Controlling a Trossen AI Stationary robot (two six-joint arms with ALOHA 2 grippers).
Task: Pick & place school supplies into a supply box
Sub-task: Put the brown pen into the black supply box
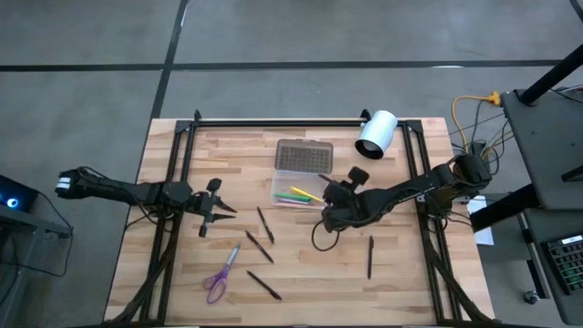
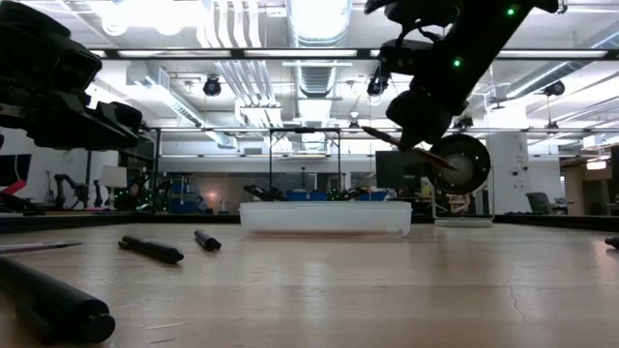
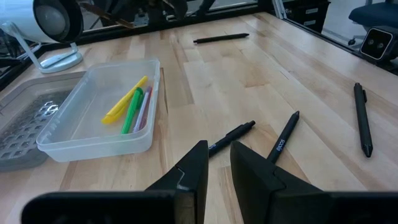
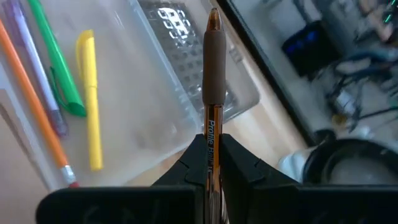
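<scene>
The supply box (image 1: 296,193) is a clear tray lying open at mid-table, its dotted lid (image 1: 303,155) flat behind it. In it lie yellow (image 4: 92,93), green (image 4: 56,62), orange (image 4: 34,106) and lilac (image 4: 25,56) pens. My right gripper (image 1: 332,196) hangs at the box's right end, shut on a brown pen (image 4: 214,68). My left gripper (image 3: 217,168) waits at the table's left, open by a narrow gap, with nothing between its fingers. Purple scissors (image 1: 219,278) and black pens (image 1: 264,223) (image 1: 258,246) lie flat on the table. My right gripper pinches the brown pen's clear barrel (image 4: 211,134) between its two fingers. The pen runs along the fingers, its brown grip sleeve and tip (image 4: 213,15) sticking out ahead of them. It is lifted clear, slanting over the box's right end (image 2: 406,145).
A white cylinder (image 1: 376,134) with a dark opening stands behind the box at the right. More black pens lie at the front (image 1: 264,285) and right (image 1: 370,255). Black frame rails (image 1: 273,121) run along the table's far and side edges.
</scene>
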